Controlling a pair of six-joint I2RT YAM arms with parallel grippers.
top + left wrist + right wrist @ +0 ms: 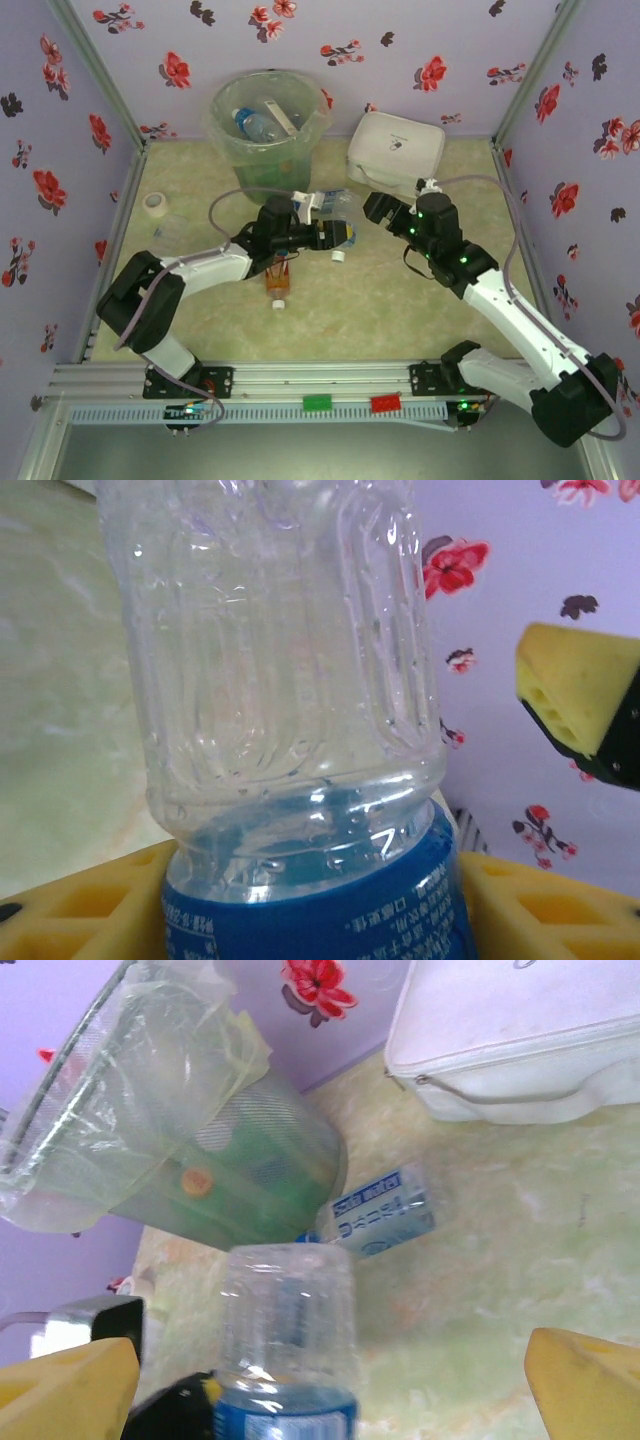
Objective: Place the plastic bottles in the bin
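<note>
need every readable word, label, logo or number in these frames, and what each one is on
"Soda water", roughly, blurred and not certain: blue label of the lying clear plastic bottle beside the translucent grey-green bin.
White small print, too small to read: blue label of the held clear plastic bottle in the left claw.
Small dark mark, too small to read: lid of the white rounded-square box.

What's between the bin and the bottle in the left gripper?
A spare blue-labelled bottle lies on its side by the foot of the bin, between it and the held bottle. The right wrist view shows it best.
</note>
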